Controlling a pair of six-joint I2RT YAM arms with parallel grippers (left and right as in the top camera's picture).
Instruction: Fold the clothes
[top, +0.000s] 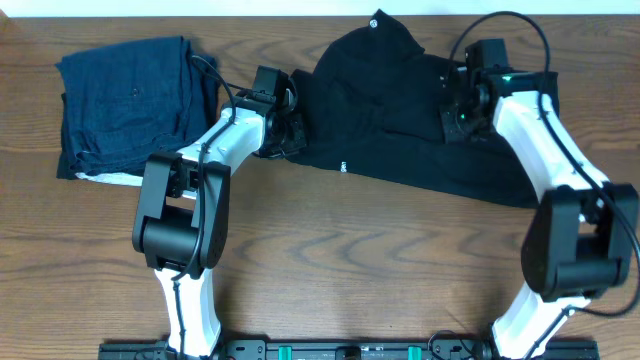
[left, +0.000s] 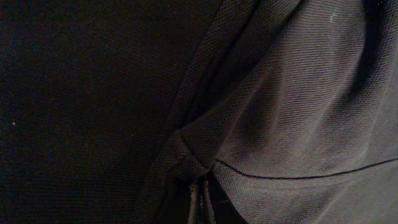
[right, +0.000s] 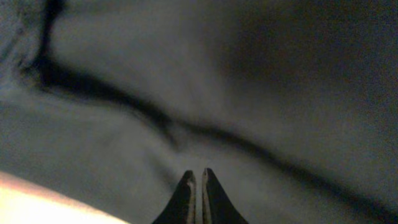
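Task state: one piece done. A folded blue denim garment (top: 130, 105) lies at the desk's (top: 340, 260) far left, with a white edge showing under its near side. The black garment (top: 400, 140) is not yet folded: it is spread and rumpled across the far middle and right of the desk, lumpy at the top. Judged about halfway, with the whole second piece left.

Left gripper (top: 283, 125) at the garment's left edge. Its wrist view shows the tips close together with mesh-knit cloth gathered into them, pinching a fold. Right gripper (top: 460, 112) above the garment's right part, tips pressed together. No cloth is caught between.

Writing: small white mark (top: 343, 165) near the hem, another (top: 377, 24) at the top, both too small to read
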